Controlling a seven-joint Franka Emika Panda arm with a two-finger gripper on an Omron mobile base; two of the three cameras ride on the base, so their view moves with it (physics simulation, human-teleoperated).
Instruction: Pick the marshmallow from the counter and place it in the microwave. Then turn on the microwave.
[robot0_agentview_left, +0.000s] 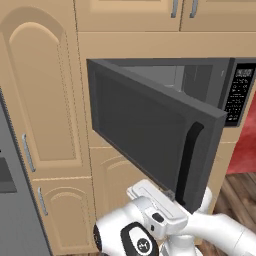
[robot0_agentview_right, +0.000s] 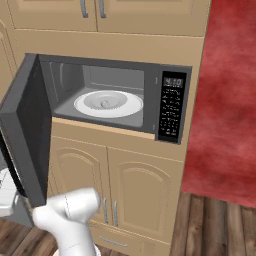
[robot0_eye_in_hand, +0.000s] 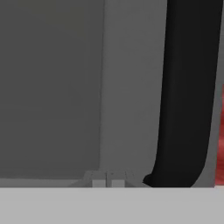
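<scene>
The microwave (robot0_agentview_right: 115, 100) stands with its door (robot0_agentview_left: 150, 130) swung wide. Inside, a white round plate (robot0_agentview_right: 108, 104) carries a tiny pale lump at its middle (likely the marshmallow (robot0_agentview_right: 105, 103)). The gripper (robot0_eye_in_hand: 108, 178) sits close against the door beside the black handle (robot0_eye_in_hand: 186, 96), jaws pressed together, gripping nothing.

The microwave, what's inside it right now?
Inside the microwave sits a white round plate with a tiny pale lump at its middle, probably the marshmallow. The open door leaves the cavity's left wall in view.
</scene>
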